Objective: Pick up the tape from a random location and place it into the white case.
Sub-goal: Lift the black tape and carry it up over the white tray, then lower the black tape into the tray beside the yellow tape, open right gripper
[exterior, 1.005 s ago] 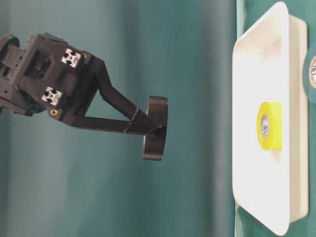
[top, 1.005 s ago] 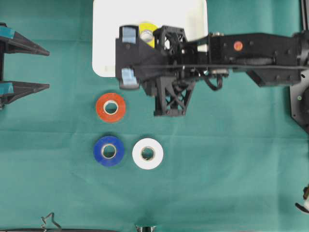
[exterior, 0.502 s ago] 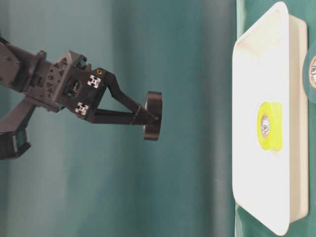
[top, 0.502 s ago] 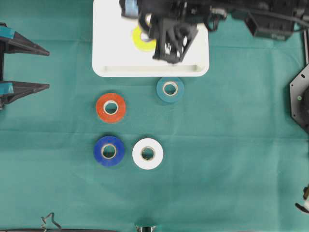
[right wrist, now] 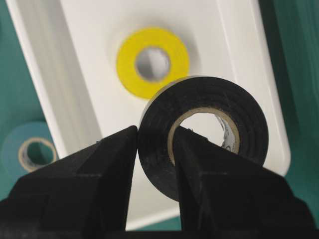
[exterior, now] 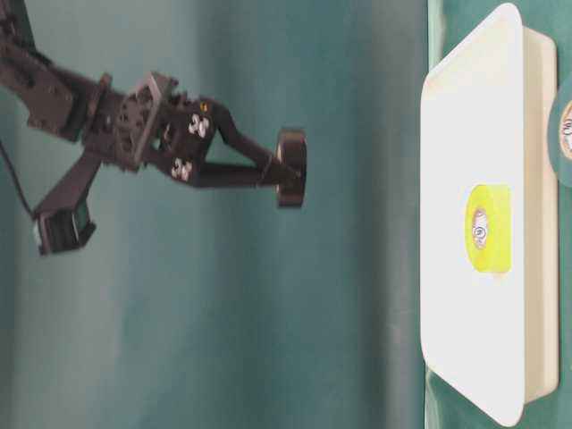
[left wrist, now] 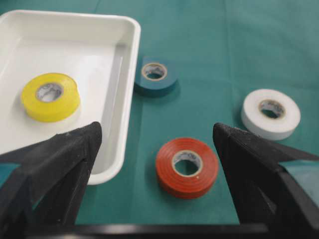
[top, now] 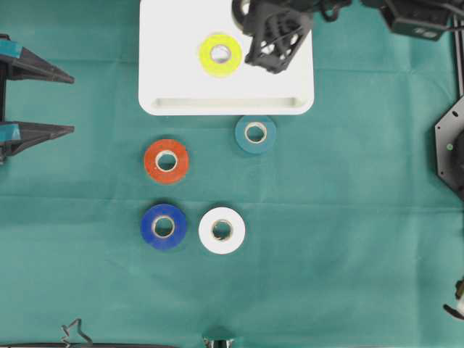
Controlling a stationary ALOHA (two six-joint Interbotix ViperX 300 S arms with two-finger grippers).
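The right claw [right wrist: 155, 144], clamped on the black tape roll [right wrist: 202, 137], has swung to the shallow white plastic case's [top: 167, 43] two o'clock corner, uncovering the teal tape roll [top: 255, 135], so release looks near.

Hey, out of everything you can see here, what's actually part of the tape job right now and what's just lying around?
In the job:
right gripper, shut on black tape
white case
yellow tape, already in the case

Lying about:
teal tape
red tape
blue tape
white tape
left gripper, open

A yellow tape roll [top: 220, 54] lies in the white case [top: 167, 80], beside my right arm [top: 279, 32]. Below sit teal [top: 255, 134], red [top: 166, 161], blue [top: 163, 226] and white [top: 222, 230] rolls on green cloth [top: 348, 217]. My left gripper [top: 54, 101] waits spread wide.
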